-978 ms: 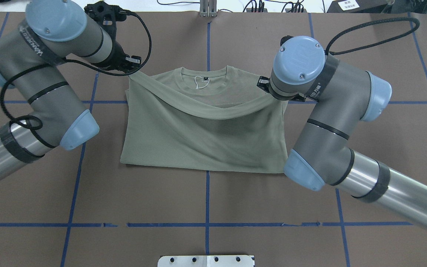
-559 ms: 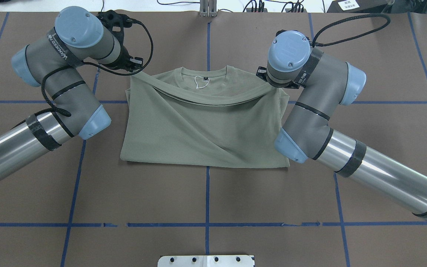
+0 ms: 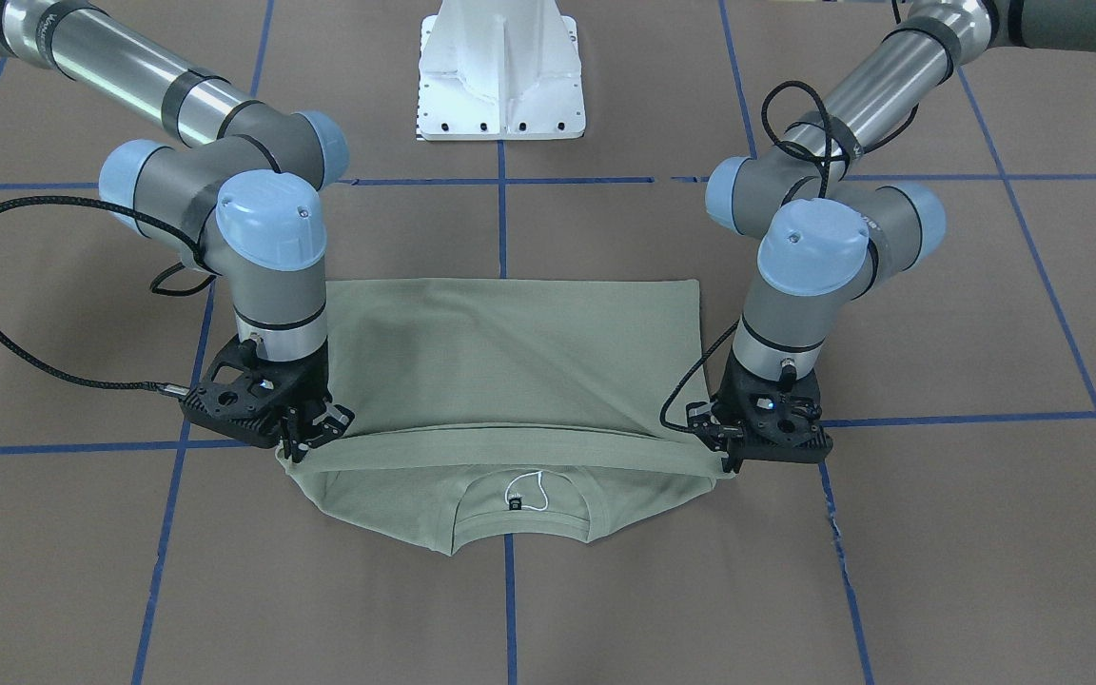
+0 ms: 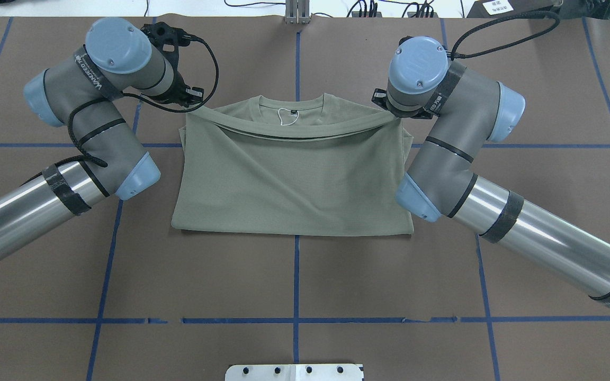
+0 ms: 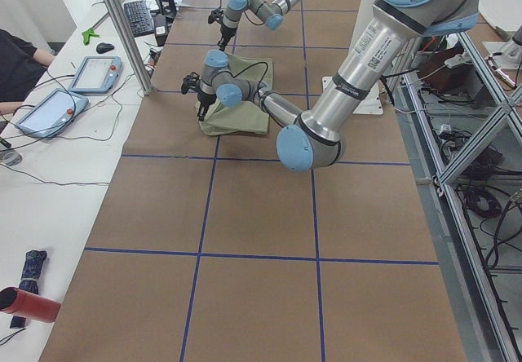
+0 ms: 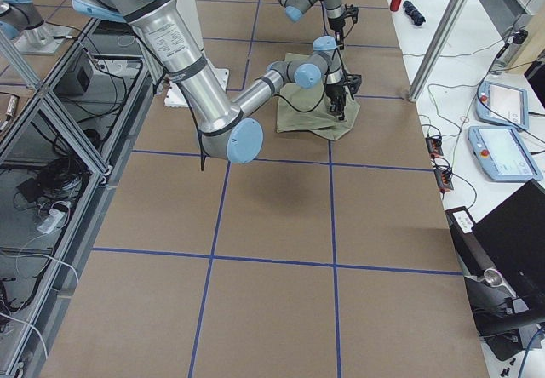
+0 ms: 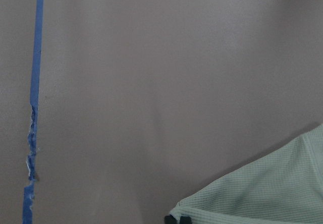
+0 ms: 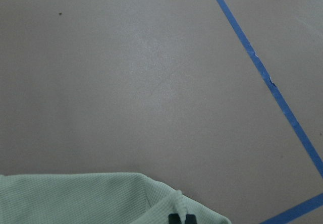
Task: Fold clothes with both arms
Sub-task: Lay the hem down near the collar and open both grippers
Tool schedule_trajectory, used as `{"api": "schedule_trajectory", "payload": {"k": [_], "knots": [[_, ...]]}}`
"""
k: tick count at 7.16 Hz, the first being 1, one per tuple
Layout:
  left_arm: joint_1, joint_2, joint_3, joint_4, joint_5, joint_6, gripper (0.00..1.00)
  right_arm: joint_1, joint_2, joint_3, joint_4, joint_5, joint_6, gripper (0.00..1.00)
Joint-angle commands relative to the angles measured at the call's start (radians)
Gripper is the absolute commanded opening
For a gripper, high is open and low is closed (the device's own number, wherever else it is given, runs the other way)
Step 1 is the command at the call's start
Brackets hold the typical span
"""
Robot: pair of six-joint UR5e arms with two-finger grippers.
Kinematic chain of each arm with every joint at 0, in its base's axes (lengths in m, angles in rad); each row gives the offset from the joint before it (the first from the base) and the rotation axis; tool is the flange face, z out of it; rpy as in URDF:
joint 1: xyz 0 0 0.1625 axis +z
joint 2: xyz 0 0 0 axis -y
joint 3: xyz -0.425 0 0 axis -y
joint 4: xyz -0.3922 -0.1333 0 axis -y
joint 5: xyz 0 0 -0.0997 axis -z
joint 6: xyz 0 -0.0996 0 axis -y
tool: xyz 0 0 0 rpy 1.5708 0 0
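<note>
The green shirt (image 4: 294,180) lies on the table (image 4: 294,275), bottom edge folded up just short of the collar (image 4: 310,99), with the left gripper (image 3: 723,459) and right gripper (image 3: 299,447) each pinched tight on a corner beside the collar (hardly lifted), so next, I think, they let go.

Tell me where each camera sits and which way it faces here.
Front-facing: across the table, facing the robot, steeply down; shows shirt, left gripper, right gripper, base.
Overhead: behind the robot, looking forward and down; both arms, shirt.
Exterior left: table's left end, looking along it; left arm near.
Exterior right: table's right end; right arm near.
Left wrist: down at table and a shirt corner; gripper tips barely show.
Right wrist: likewise.
Shared: front-facing and overhead both show the label, from opposite sides.
</note>
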Motion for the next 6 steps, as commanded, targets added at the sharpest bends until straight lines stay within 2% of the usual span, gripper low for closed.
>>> {"api": "schedule_trajectory", "payload": {"k": [1,2,3,4,5,6], "knots": [[0.006,0.001,-0.001,0.0,0.0,0.004,0.03,0.0,0.002,-0.016,0.001,0.001,-0.007,0.23],[0.006,0.01,-0.002,-0.008,0.0,0.005,0.99,-0.009,-0.004,-0.024,0.001,-0.002,-0.031,0.99],[0.007,0.017,-0.007,-0.056,-0.005,0.004,1.0,-0.006,-0.002,-0.02,0.001,0.004,-0.083,1.0],[0.006,0.048,-0.069,-0.06,-0.014,0.001,1.0,0.015,-0.005,-0.015,0.004,0.074,-0.166,1.0],[0.013,0.104,-0.158,-0.065,-0.021,0.001,1.0,0.042,-0.016,0.009,0.006,0.145,-0.23,1.0],[0.048,0.201,-0.289,-0.071,-0.047,-0.01,1.0,0.043,-0.048,0.04,0.007,0.147,-0.236,1.0]]}}
